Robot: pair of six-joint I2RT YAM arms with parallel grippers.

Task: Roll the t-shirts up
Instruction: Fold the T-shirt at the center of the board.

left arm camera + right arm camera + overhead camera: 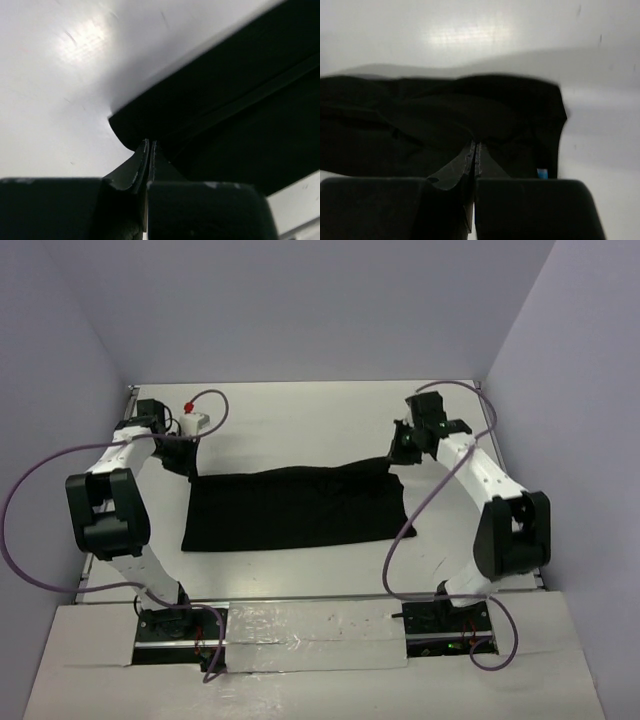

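One black t-shirt (295, 510) is mid-frame in the top view, its upper edge held up off the white tabletop (300, 420) by both grippers, spread as a wide rectangle w/ its long side running left to right. No sleeves stick out, so it looks pre-folded into a band, w/ a ridge of doubled fabric along the upper edge. No rolled part anywhere, not even one turn, so rolling proper hasn't begun.

Left gripper (150, 145) sits at the shirt's upper-left corner and right gripper (474, 146) at the upper-right corner. Both pairs of jaws are pressed together, tips meeting w/ no gap. In the left wrist view the tips meet right at the rounded corner of the cloth. In the right wrist view they're over the fabric, w/ a small blue tag (542, 173) at lower right of that frame. A thin pinch of cloth is caught btwn the tips of each.

Judgement: this reads as the very start, i.e. taking the two upper corners so that edge can be turned over toward the bottom of the frame. Left to do: first turn, then repeated turns down the band, both ends kept even. Risk: one end leading gives a cone, not a cylinder.

Small white item w/ red cap (195, 420) at upper left is part of the left arm.
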